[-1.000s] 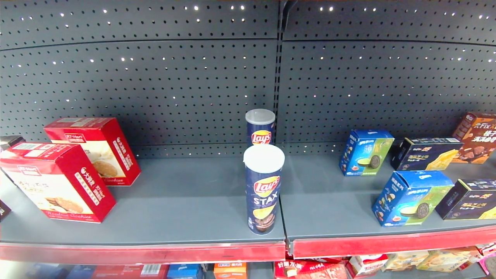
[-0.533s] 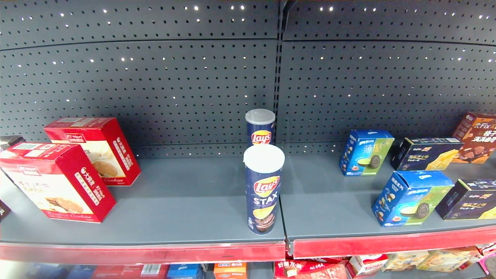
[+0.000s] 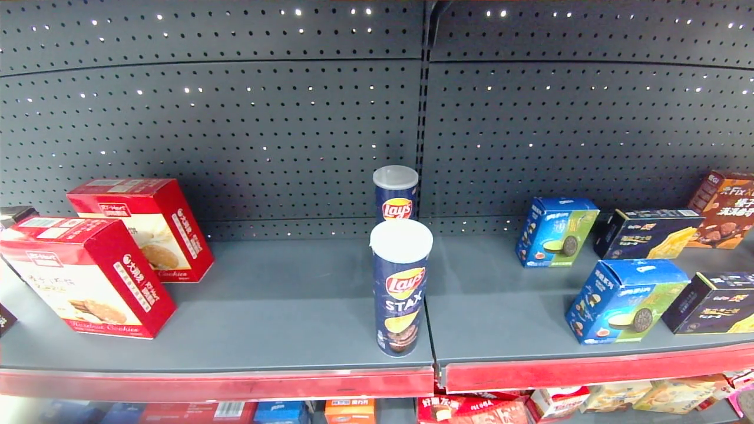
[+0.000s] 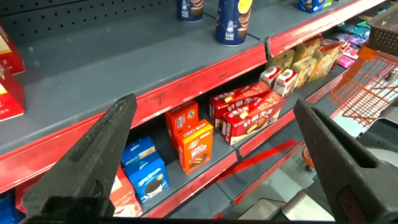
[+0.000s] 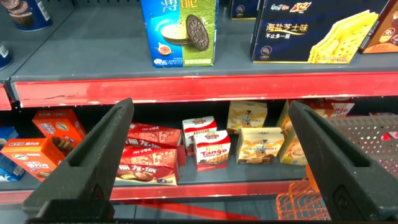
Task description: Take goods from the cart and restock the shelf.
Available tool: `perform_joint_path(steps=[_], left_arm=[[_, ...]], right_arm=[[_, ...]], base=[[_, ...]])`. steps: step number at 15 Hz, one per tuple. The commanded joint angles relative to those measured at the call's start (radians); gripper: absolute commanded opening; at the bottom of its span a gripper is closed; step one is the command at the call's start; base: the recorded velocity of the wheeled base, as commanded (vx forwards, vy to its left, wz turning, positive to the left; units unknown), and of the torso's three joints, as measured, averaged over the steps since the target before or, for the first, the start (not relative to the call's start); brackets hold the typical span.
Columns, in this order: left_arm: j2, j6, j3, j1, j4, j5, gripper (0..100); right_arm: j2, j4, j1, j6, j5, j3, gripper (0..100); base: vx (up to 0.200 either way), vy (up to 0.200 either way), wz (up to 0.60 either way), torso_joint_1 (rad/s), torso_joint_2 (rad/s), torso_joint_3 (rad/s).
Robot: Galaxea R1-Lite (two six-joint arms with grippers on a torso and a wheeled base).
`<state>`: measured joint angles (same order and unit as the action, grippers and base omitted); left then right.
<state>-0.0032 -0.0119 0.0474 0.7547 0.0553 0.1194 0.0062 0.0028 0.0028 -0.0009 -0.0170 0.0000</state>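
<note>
We hold L claw (image 4: 213, 106) & R claw (image 5: 210, 104) wide apart, facing lower rows of shelf (image 3: 283, 306). Front can (image 3: 400, 288) upright at shelf edge, rear can (image 3: 395, 194) behind.

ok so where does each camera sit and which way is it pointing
Head view: on the head, facing forward and down at the grey metal shelf holding the front tall dark blue chip can.
Left wrist view: on the left wrist, looking past the open left gripper at orange boxes on the lower shelf.
Right wrist view: on the right wrist, looking past the open right gripper at a blue-and-green cookie box.
Shared: head and left wrist both show the can; head and right wrist, the cookie box.
</note>
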Motion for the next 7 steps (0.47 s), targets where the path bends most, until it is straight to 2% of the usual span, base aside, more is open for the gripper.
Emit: perform_joint_path(steps=[1, 7], left_arm=[[0.003, 0.0, 0.0, 0.0, 0.0, 0.0, 100], [0.003, 0.0, 0.0, 0.0, 0.0, 0.0, 100]], right_arm=[[0.001, -0.001, 0.0, -0.001, 0.0, 0.0, 100], [0.001, 0.0, 0.0, -0.001, 0.0, 0.0, 100]], base=[[0.0, 0.0, 0.0, 0.0, 0.0, 0.0], [0.0, 0.0, 0.0, 0.0, 0.0, 0.0]])
